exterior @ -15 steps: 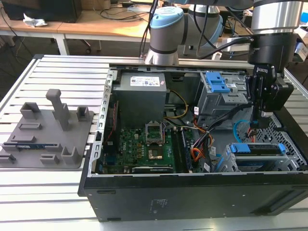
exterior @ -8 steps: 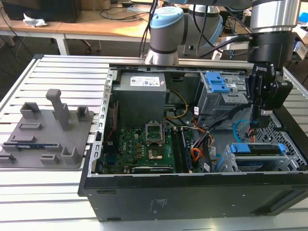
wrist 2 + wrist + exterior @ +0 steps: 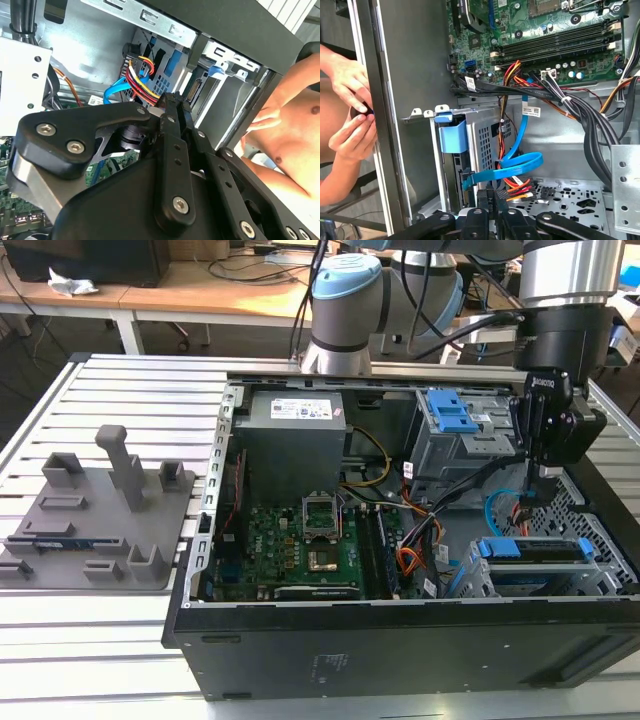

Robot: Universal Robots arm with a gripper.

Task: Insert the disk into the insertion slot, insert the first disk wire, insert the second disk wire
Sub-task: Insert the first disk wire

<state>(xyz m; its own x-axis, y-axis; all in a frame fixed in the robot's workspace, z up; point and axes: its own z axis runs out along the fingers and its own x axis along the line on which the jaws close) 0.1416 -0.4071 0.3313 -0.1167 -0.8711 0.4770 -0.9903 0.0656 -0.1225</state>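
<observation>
**Your tool (image 3: 494, 196) is low in the case beside the drive cage, clenched at the end of the orange-red lead.**

The disk (image 3: 528, 548) lies inside the insertion slot (image 3: 487, 142) with its blue carrier tab (image 3: 452, 137) at the cage mouth, so I judge that step done. The second disk wire (image 3: 522, 162) curls in a loop beside the cage, and its dark plug sits against the disk's edge; it looks plugged in. Your tool's fingers are pinched close together, and the first disk wire (image 3: 517, 189) ends right at their tips. I take it they grip its plug, held close to the disk's connector edge so plug and socket line up. The white sticker (image 3: 298, 412) on the power supply and the white tag (image 3: 531, 110) on the light-blue cable carry print you cannot make out. A person's hands (image 3: 350, 107) are just outside the case wall.
</observation>
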